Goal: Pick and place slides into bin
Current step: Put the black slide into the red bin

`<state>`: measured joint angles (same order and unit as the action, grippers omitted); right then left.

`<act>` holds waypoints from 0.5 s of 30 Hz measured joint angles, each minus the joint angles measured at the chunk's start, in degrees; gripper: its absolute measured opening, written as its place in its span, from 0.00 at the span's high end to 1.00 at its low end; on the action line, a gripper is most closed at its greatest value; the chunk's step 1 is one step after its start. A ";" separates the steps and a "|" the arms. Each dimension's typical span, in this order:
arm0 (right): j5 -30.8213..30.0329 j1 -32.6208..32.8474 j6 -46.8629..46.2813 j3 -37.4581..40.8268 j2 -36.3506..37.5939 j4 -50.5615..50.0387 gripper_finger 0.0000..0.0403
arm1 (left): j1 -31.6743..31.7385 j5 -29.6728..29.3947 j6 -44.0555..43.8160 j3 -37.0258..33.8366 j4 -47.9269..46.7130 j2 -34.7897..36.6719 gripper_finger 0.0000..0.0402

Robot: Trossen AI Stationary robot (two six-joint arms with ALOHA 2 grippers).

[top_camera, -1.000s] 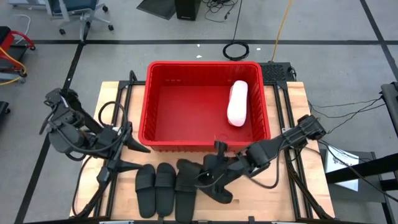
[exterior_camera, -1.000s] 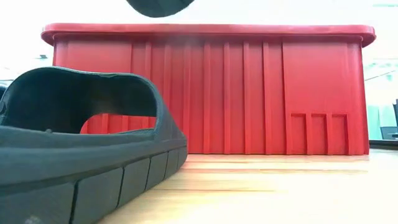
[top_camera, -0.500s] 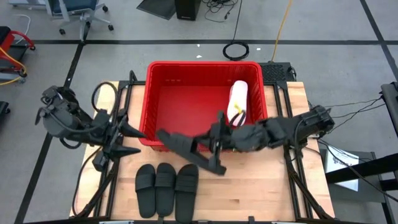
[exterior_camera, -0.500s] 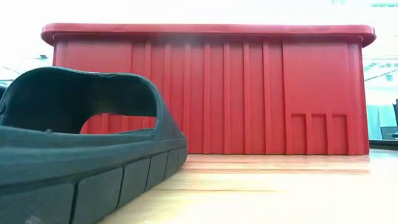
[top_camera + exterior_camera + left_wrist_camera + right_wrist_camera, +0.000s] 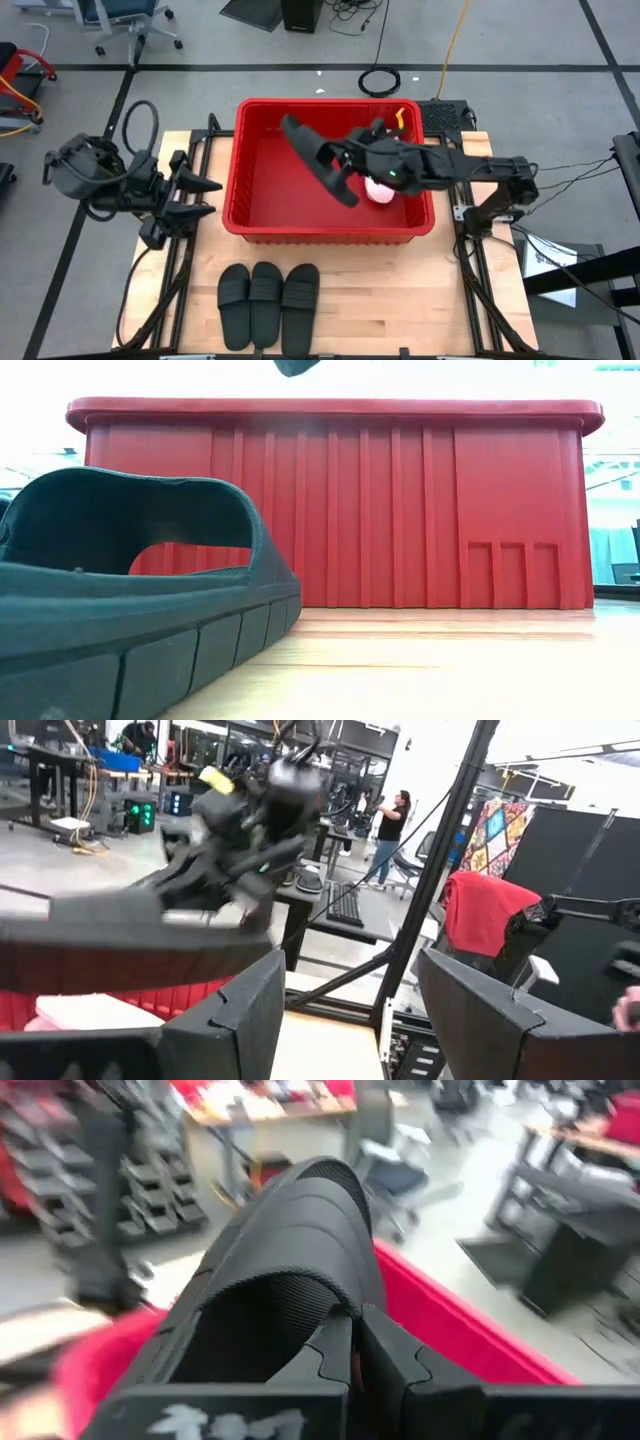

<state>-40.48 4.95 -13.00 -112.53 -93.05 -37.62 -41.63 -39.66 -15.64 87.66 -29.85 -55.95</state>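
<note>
Waiting off the bin's left wall, the left jaws stand apart and empty. Three black slides lie on the bench, nearer that arm. Over the red bin, the right jaws are clamped on a black slide, its long axis running diagonally away from them; a drop looks due. A pink slide lies just below them.

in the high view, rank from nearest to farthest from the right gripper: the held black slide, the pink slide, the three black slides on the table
1. Held black slide, clamped in the right gripper over the bin.
2. Pink slide, in the bin, right side.
3. Three black slides on the table, in front of the bin.
</note>
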 joint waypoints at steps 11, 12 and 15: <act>-2.31 -9.94 -2.15 0.00 -5.77 -20.91 1.00 | -0.02 -3.38 5.77 0.00 -0.08 3.37 0.44; -2.93 -10.31 -1.45 0.00 -6.53 -21.45 1.00 | 0.00 -3.66 6.07 0.00 -0.09 3.67 0.44; -3.27 -11.33 -0.29 0.00 -9.34 -22.10 1.00 | 0.01 -4.04 6.41 0.00 -0.09 4.05 0.44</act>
<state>-43.75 -6.38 -13.29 -112.53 -102.39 -59.72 -41.63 -43.70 -9.23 87.66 -29.93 -51.90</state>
